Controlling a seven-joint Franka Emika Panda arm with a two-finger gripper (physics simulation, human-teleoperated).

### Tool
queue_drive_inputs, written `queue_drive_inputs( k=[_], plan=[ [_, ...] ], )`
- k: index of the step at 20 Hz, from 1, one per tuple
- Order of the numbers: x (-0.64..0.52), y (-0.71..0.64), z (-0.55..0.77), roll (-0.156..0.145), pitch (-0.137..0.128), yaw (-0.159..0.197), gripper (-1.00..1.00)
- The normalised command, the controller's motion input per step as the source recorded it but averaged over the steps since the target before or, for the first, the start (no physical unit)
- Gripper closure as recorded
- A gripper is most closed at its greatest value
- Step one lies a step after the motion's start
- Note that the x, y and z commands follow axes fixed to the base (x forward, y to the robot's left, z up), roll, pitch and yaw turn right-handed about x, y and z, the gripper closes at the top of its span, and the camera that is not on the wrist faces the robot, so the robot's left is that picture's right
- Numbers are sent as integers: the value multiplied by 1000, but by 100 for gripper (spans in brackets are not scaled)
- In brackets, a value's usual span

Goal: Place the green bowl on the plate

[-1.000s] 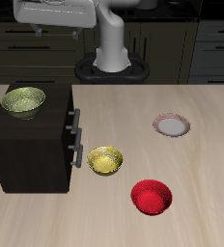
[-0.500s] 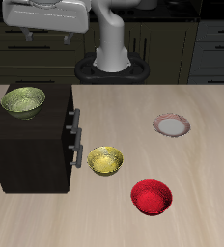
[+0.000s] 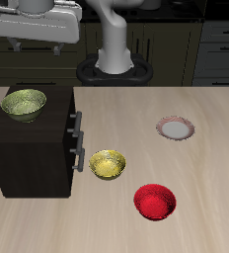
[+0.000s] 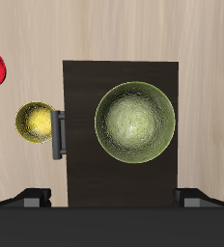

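Observation:
The green bowl (image 3: 24,104) stands upright on top of a dark cabinet (image 3: 33,158). It also shows in the wrist view (image 4: 134,122), with a mottled pale inside. The plate (image 3: 176,128), whitish-grey with a pinkish-red rim, lies on the table well away from the cabinet. It is not in the wrist view. My gripper (image 3: 36,45) hangs high above the green bowl, open and empty. Its dark fingertips (image 4: 37,198) show spread wide in the wrist view.
A yellow bowl (image 3: 109,164) sits on the table beside the cabinet's handles (image 3: 78,143); it also shows in the wrist view (image 4: 35,123). A red bowl (image 3: 155,202) sits nearer the table's front edge. The robot's base (image 3: 114,61) stands at the back.
My gripper has moved sideways, away from the base, to a place over the cabinet and the green bowl. The bowls and the plate have not moved.

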Motion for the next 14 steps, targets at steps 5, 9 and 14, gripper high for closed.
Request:
queue_drive_inputs(
  k=[5, 9, 14],
  plan=[
    [261, 2, -189, 25, 3, 23, -100],
    [260, -49, -262, 1, 21, -10, -100],
    [141, 63, -219, 8, 16, -7, -100]
  ],
)
